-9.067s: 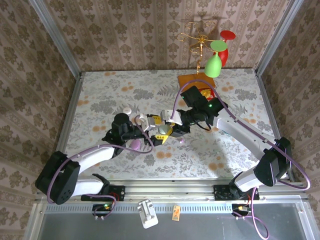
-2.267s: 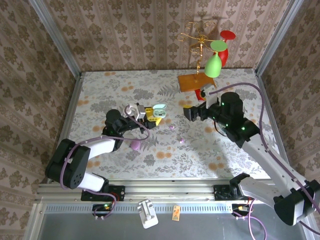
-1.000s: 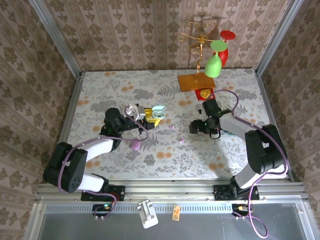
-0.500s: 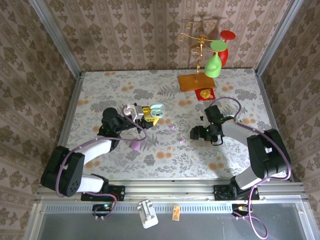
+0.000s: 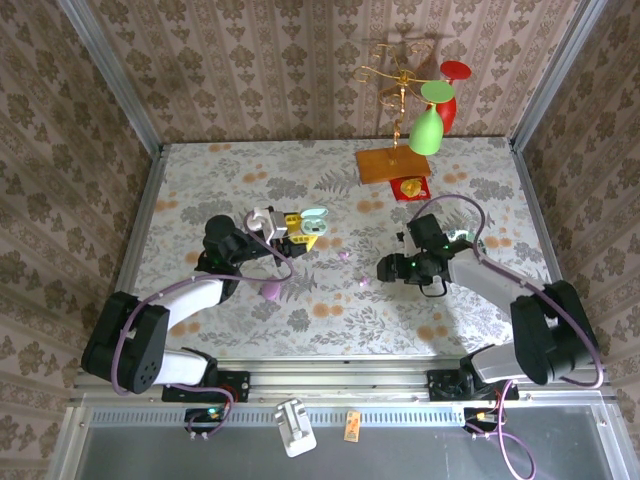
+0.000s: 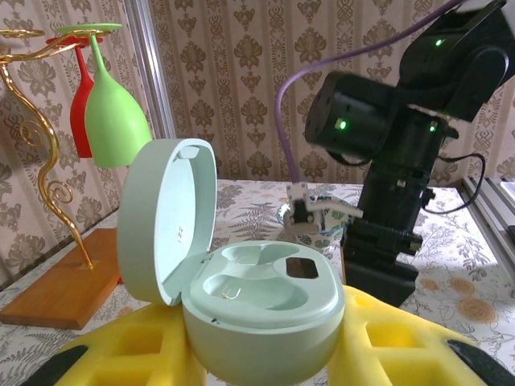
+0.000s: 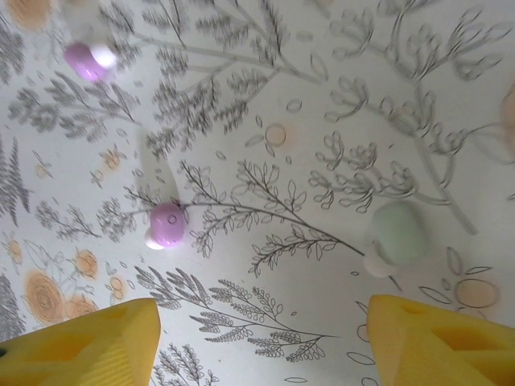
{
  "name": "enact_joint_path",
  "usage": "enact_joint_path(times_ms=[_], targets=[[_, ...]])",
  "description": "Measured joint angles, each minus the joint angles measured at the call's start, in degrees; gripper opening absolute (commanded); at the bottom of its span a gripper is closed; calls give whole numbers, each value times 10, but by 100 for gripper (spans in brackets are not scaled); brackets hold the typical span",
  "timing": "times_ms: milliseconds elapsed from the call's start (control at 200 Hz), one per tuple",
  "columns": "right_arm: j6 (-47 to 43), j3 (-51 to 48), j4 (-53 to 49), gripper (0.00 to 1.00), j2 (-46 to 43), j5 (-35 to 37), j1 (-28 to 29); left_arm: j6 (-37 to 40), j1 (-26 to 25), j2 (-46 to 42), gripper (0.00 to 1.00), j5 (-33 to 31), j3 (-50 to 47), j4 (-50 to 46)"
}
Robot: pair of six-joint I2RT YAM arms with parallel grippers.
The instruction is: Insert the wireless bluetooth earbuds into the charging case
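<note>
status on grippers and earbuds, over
Left gripper shut on open mint charging case. Right gripper open, above loose earbuds: two lilac earbuds, one mint earbud, all outside case. No obstruction seen.

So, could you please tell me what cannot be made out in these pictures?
Top external: the earbuds are too small to show their orientation.
Left wrist: the charging case hides where the yellow fingers meet it; the bottom edge crops them.
Right wrist: the upper lilac earbud is blurred.
</note>
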Motion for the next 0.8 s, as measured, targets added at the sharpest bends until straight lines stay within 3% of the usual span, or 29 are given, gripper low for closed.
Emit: enact_joint_path(times_ms=[125, 395, 800], targets=[[-1, 4, 4, 67, 4, 6, -27, 0, 0, 1, 28, 0, 0, 0], [-40, 59, 9, 59, 128, -22, -56, 0, 0, 1, 28, 0, 0, 0], [-45, 42, 28, 56, 134, -51, -58, -3, 0, 6, 28, 4, 0, 0]])
